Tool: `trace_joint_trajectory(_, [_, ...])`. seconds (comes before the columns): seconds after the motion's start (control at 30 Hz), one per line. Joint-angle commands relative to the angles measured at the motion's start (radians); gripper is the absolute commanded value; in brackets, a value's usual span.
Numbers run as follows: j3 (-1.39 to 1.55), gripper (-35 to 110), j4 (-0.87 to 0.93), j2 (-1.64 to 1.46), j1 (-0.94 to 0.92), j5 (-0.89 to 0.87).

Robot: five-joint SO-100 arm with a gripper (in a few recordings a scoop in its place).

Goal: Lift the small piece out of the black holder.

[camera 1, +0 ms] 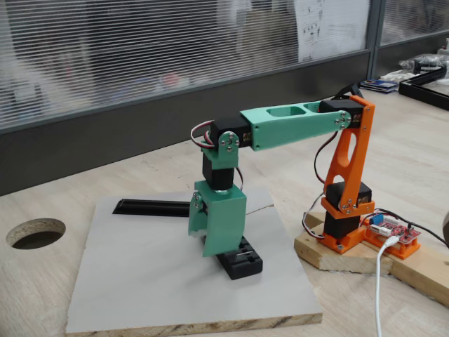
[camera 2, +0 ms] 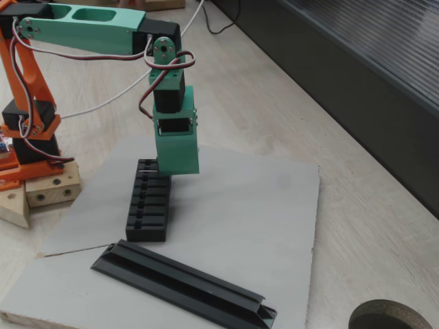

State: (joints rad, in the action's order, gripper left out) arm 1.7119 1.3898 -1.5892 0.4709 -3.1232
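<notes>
Gripper [camera 2: 175, 161] is down over the far end of the black holder [camera 2: 148, 205], green housing blocking the fingertips, so can't tell whether it has anything; jaws part open. Small piece visible in a slot under the gripper. Looks like the grasp step. Next: close, then lift straight up, clear of the slot walls.

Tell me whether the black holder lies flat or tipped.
Flat: the black holder rests on the grey board, slots facing up, under the gripper.
</notes>
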Motion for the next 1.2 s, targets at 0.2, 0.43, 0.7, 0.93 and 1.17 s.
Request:
trace_joint_trajectory(0.2, [-0.005, 47, -0.006, -0.002, 0.003, 0.052])
trace_joint_trajectory(0.43, [0.005, 47, 0.002, -0.008, 0.003, 0.052])
trace_joint_trajectory(0.7, [0.005, 47, -0.005, 0.000, 0.002, 0.052])
trace_joint_trajectory(0.93, [0.005, 47, 0.008, 0.000, 0.000, 0.051])
trace_joint_trajectory(1.17, [0.005, 47, 0.008, 0.000, -0.006, 0.051])
